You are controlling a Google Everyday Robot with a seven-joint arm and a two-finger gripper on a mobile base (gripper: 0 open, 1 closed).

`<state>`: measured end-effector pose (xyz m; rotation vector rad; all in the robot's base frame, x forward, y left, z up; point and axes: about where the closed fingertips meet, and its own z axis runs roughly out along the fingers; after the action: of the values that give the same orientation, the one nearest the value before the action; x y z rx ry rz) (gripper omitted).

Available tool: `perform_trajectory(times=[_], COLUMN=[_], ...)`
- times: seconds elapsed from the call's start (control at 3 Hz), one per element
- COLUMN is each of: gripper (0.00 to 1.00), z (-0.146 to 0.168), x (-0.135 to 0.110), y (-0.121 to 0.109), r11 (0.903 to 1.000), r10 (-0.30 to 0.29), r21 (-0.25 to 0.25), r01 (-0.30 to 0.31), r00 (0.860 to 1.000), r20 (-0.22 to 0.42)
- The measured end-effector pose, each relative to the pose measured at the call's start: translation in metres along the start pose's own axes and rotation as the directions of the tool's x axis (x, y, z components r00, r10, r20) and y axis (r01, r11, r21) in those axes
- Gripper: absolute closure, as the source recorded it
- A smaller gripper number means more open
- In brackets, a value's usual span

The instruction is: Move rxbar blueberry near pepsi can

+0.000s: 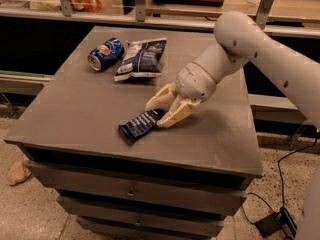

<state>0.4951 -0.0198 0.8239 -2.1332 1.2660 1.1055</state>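
Pepsi can lies on its side near the desk's far-left corner, well in from both edges. Chip bag lies just right of it, close to the far edge, not touching the can as far as I can see. Rxbar blueberry lies flat and slanted, nearer the front edge, about mid-desk and well apart from the can. Gripper sits low over the bar's right end; the arm reaches in from the right edge.

Risks, as I judge them:
- The hold is on the bar's tip only, so the slick wrapper could slip or swing when lifted.
- The chip bag lies on the straight line to the can. A low carry could shove it into the can, which would roll on its side.
- Setting down too close could nudge the can towards the left edge.

Jaws: drawn in to about the bar's width, one finger on either side of its right end. They appear clamped on it. The bar rests on the desk, not lifted.
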Motion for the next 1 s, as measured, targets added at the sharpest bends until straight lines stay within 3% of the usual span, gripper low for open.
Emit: perform_trajectory(times=[0.33,0.67,1.0], gripper=[1.00,1.00,1.00], z=[-0.037,-0.067,-0.085], x=[-0.032,-0.063,-0.070], y=[-0.002,0.001,0.005], r11=[0.9883,0.9451,0.8795], r10=[-0.050,-0.100,-0.038], r21=[0.143,0.305,0.466], r01=[0.053,0.118,0.097], r00=[0.998,0.992,0.990], r20=[-0.025,-0.074,-0.134])
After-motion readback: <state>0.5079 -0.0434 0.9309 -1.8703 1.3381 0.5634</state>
